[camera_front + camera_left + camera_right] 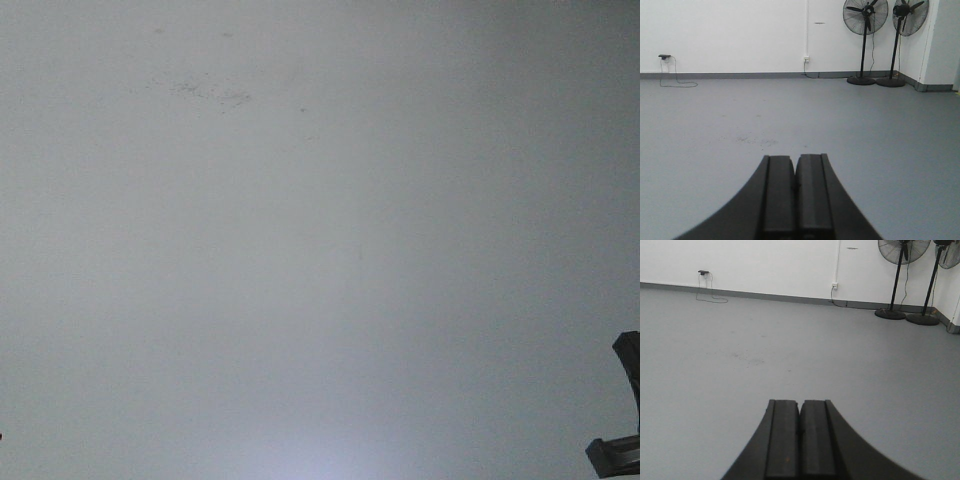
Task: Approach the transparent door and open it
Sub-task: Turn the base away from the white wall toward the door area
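Since no transparent door shows in any view, the task looks barely begun — finding it, driving up to it and sliding it open are all left to do. The left gripper (796, 197) and right gripper (800, 437) are each clenched on nothing, aimed across smooth grey floor (715, 130) toward a plain white wall (740, 35), with two black pedestal fans (865, 15) at one o'clock.
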Robot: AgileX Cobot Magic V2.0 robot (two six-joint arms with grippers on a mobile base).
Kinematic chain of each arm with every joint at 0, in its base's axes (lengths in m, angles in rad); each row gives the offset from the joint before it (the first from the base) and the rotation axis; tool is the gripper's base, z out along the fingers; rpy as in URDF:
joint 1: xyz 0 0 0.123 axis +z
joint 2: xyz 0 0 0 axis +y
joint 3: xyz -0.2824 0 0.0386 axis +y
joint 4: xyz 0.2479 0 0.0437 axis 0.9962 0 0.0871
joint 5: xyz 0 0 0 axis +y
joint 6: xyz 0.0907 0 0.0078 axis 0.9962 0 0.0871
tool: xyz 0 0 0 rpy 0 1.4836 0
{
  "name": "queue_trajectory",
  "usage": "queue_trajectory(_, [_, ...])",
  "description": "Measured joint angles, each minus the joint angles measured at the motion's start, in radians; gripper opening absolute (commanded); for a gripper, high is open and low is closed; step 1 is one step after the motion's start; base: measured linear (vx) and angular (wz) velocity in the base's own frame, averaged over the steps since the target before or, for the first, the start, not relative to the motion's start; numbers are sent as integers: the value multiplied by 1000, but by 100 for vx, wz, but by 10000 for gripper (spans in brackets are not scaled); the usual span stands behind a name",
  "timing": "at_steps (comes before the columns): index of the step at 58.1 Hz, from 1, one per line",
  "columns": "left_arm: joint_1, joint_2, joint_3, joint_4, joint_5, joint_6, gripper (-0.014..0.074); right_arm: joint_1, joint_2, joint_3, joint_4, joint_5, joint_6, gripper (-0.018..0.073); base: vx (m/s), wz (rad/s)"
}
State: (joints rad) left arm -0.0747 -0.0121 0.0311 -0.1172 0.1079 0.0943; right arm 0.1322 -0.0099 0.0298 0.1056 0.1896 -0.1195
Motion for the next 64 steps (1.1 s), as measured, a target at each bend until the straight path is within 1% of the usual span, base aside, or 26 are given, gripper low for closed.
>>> queue_trajectory(14, [0,0,0,0,0,0,-6,0,0,0,0,0,0,-2,9,6])
queue_trajectory(31, [0,0,0,0,0,0,-6,0,0,0,0,0,0,-2,21,17])
queue_trajectory(64, [0,0,0,0,0,0,-6,0,0,0,0,0,0,-2,35,25])
